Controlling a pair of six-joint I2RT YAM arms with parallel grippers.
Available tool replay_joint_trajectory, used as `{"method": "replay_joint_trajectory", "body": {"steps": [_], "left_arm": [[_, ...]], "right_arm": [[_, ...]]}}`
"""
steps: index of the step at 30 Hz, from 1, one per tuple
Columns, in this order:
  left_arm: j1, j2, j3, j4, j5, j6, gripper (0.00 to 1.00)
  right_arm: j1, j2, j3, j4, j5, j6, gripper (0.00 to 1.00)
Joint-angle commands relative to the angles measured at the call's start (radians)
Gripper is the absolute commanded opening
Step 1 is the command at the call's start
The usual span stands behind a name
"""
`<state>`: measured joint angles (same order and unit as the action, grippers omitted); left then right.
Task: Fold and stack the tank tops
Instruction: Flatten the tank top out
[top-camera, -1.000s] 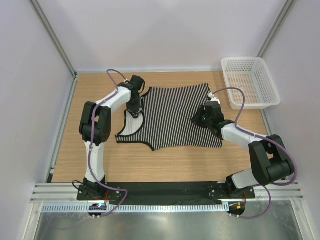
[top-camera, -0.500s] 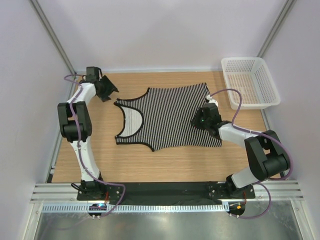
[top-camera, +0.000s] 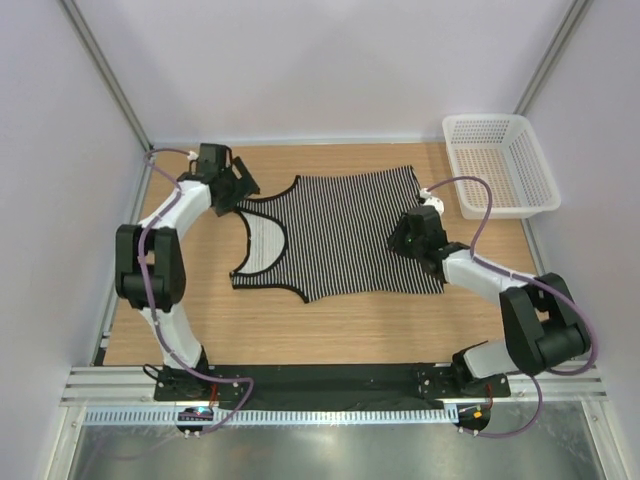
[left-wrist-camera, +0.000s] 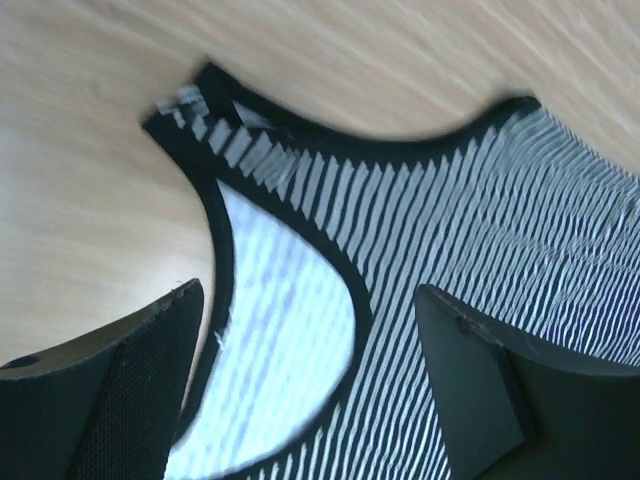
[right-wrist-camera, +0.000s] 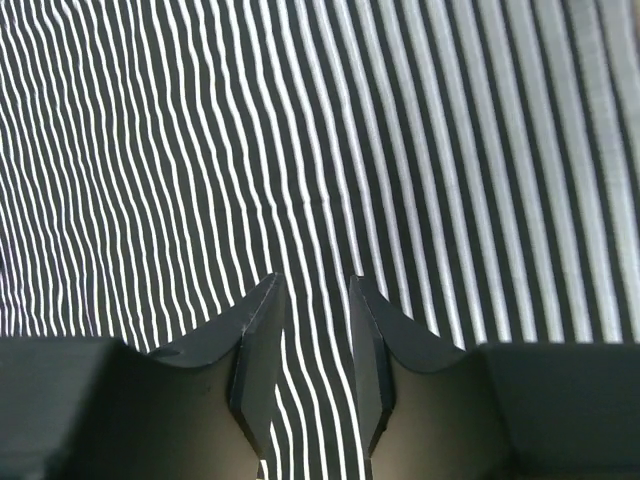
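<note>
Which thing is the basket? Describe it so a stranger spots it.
Start at the wooden table; look to its far right corner. The white mesh basket sits there, right of the striped tank top. It alone is rigid and perforated.

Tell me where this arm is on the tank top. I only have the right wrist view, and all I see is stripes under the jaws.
Observer: From the top camera, the right arm reaches over the tank top near its hem, at the garment's right end.
Operator: Where is the other arm?
Observer: The left arm is at the opposite end, by the far strap next to the neckline.
Operator: Is it gripping that strap?
Observer: No. The left wrist camera shows its jaws wide apart over the neckline, gripping nothing.
</note>
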<state>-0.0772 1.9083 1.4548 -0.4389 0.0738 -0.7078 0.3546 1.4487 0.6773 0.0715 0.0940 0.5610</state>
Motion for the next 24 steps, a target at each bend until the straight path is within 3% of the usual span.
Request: {"method": "replay_joint_trajectory", "body": {"steps": [1,2,4,5,7,10,13,15,20,24], "left_arm": [[-0.116,-0.196,-0.117,0.048,-0.208,0.016,0.88],[-0.131,-0.222,-0.144,0.051,-0.259,0.005,0.99],[-0.139,-0.302,-0.246,0.109,-0.372,-0.048,1.00],[-0.134,-0.320,-0.276,0.126,-0.402,-0.083,1.00],[-0.095,-0.344,-0.325,0.161,-0.337,-0.151,1.00],[-0.101,-0.348,-0.333,0.186,-0.263,-0.154,0.98],[-0.174,-0.373,-0.339,0.125,-0.295,-0.159,0.96],[-0.217,-0.412,-0.364,0.108,-0.309,-0.177,0.94],[-0.334,-0.555,-0.529,0.108,-0.305,-0.240,0.91],[-0.433,-0.679,-0.668,0.114,-0.287,-0.280,0.90]], "right_arm": [[0.003,-0.125,0.007,-0.059,0.169,0.025,0.39],[0.004,-0.163,0.008,-0.065,0.205,0.031,0.40],[0.003,-0.198,0.010,-0.123,0.295,0.053,0.65],[0.001,-0.212,0.008,-0.125,0.308,0.057,0.73],[-0.014,-0.232,0.013,-0.128,0.296,0.063,0.82],[-0.034,-0.206,0.054,-0.211,0.248,0.082,0.89],[-0.055,-0.169,0.102,-0.303,0.254,0.102,0.86],[-0.063,-0.163,0.120,-0.402,0.310,0.149,0.75],[-0.066,-0.211,0.113,-0.651,0.438,0.276,0.65],[-0.072,-0.329,0.024,-0.651,0.311,0.258,0.59]]}}
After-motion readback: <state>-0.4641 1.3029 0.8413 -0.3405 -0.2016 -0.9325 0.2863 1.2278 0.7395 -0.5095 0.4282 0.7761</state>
